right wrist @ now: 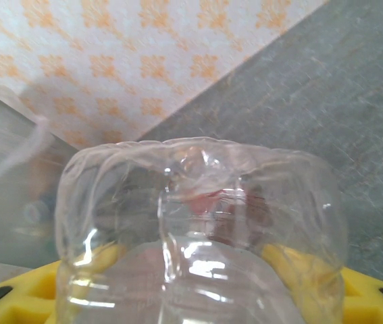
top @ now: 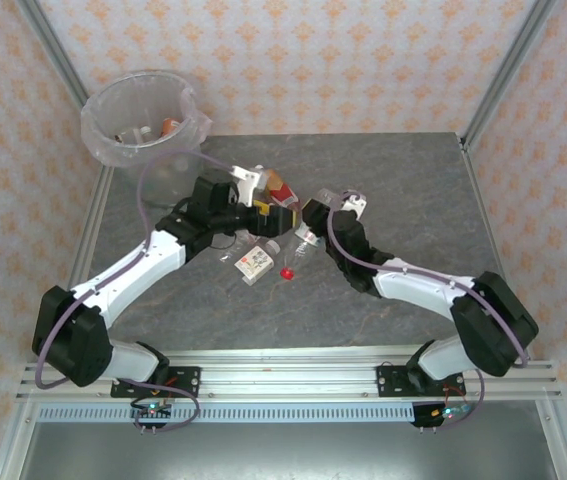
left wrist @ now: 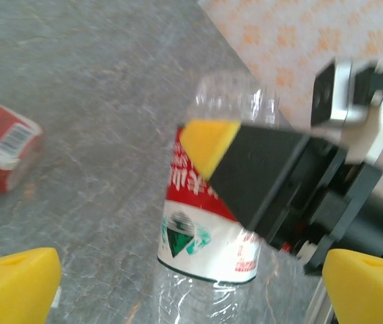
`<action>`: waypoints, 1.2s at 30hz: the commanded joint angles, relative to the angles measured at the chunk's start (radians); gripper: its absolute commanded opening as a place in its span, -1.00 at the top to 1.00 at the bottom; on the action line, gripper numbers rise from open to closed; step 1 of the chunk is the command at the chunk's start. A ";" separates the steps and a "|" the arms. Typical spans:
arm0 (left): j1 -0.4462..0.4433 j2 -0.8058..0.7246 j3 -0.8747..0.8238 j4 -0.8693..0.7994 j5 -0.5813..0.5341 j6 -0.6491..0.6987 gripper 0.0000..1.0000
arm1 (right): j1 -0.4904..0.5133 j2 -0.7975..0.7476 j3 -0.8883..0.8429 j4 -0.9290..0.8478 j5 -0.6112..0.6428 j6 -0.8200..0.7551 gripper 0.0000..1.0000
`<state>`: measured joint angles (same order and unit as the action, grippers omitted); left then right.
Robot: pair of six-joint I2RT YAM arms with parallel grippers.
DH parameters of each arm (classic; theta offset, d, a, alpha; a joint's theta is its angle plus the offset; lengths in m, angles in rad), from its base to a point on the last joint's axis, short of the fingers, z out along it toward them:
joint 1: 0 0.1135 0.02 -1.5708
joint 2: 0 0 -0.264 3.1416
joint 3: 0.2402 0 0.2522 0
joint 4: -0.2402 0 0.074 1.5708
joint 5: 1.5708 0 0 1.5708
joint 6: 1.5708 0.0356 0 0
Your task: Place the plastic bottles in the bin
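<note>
The right gripper (right wrist: 191,291) clamps the bottle (left wrist: 208,229) right of the bin (top: 91,118). The left gripper (left wrist: 194,300), opened wide, brackets it, likely for handover.

bin (top: 189,104): round, translucent grey-white, lined with a clear bag; upright at the table's far left corner.
bottles in bin (top: 167,126): a few at the bottom, one amber-brown, the others pale; too small to tell more.
held bottle (left wrist: 208,233): clear and dented, red-and-white label with a green mark; gripped between the yellow fingers of the right gripper (right wrist: 198,290), base pointing toward the wall, near mid-table, well apart from the bin.
flat bottle (top: 255,262): red-and-white label with a barcode, lying on its side on the table.
red cap: on the held bottle.
</note>
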<state>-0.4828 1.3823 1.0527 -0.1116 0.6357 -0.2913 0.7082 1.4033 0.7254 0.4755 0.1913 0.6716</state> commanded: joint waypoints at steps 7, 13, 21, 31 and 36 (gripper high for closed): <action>-0.088 0.013 -0.017 0.045 -0.008 0.189 -1.00 | -0.002 -0.094 0.037 0.030 -0.079 0.044 -0.01; -0.141 0.061 0.054 -0.049 -0.059 0.282 -1.00 | -0.003 -0.094 0.076 0.015 -0.148 0.051 -0.01; -0.183 0.108 0.086 -0.058 -0.148 0.326 -0.84 | -0.003 -0.089 0.095 -0.002 -0.157 0.082 -0.02; -0.183 0.135 0.113 -0.053 -0.116 0.283 -0.31 | -0.002 -0.099 0.102 -0.041 -0.138 0.072 -0.22; -0.181 0.138 0.115 -0.051 -0.145 0.271 -0.27 | -0.003 -0.118 0.103 -0.069 -0.100 0.051 -0.36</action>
<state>-0.6613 1.5105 1.1370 -0.1570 0.5224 -0.0216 0.7033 1.3224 0.7963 0.4389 0.0639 0.7521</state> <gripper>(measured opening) 0.640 0.673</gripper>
